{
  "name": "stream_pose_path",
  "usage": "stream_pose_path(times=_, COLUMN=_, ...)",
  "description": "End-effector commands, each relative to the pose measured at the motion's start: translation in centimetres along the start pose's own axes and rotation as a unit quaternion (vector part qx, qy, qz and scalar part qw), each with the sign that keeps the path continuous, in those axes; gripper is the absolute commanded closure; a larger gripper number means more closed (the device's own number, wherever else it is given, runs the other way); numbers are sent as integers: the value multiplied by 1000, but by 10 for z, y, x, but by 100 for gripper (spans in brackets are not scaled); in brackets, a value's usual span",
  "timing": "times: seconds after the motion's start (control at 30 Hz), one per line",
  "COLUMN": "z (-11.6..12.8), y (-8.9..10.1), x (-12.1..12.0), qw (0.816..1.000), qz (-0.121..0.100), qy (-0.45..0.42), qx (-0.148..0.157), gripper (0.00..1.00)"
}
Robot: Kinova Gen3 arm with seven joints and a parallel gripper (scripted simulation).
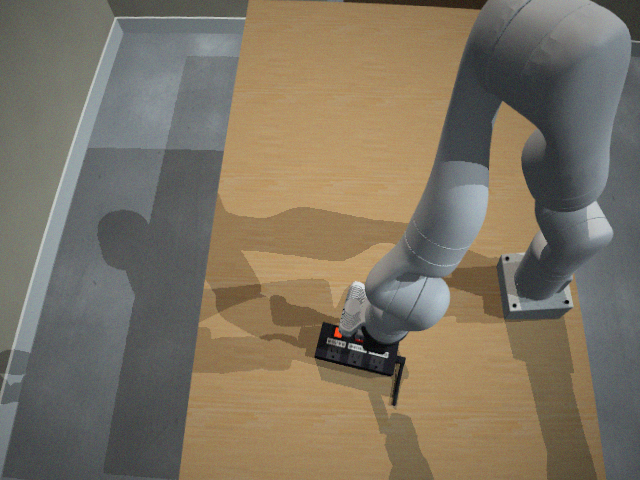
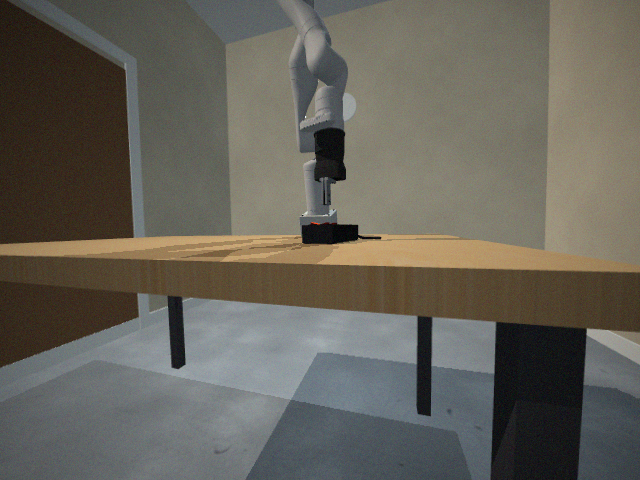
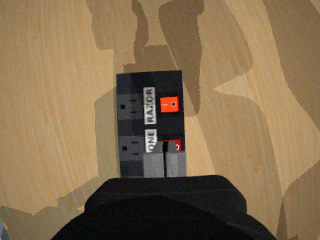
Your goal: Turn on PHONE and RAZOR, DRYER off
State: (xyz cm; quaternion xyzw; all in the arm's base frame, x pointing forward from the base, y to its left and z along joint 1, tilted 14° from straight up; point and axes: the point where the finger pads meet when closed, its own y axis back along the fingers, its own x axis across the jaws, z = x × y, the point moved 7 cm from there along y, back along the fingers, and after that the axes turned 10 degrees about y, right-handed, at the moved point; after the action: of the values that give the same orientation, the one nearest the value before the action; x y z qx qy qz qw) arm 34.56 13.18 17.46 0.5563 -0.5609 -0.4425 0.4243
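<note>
1. the power strip (image 1: pixel 357 353) lies flat and face up on the wooden table (image 1: pixel 320 129), near the front edge and a little way out from the arm's base plate (image 1: pixel 505 264). its cord (image 1: pixel 395 384) trails off one end.
2. the gripper (image 3: pixel 166 162) hangs straight down above the strip with its fingers pressed together and nothing between them. i'd guess that is so the closed tips work as one blunt poker for the rockers.
3. from the wrist view, the far switch (image 3: pixel 170 104) glows bright orange-red. the darker red middle switch (image 3: pixel 175 144) sits just beyond the fingertips.
4. the third switch is hidden under the gripper, and the far switch's label reads RAZOR.
5. from the side, the tips look well above the strip, so no press is under way.
</note>
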Motion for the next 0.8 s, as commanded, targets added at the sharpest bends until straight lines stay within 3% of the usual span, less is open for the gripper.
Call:
stream_pose_path(times=0.0, z=1, y=-3, x=-1, qw=1000, qz=0, qy=1, qx=-2, gripper=100)
stream_pose_path(times=0.77, z=1, y=-27, x=-1, qw=1000, qz=0, qy=1, qx=-2, gripper=100)
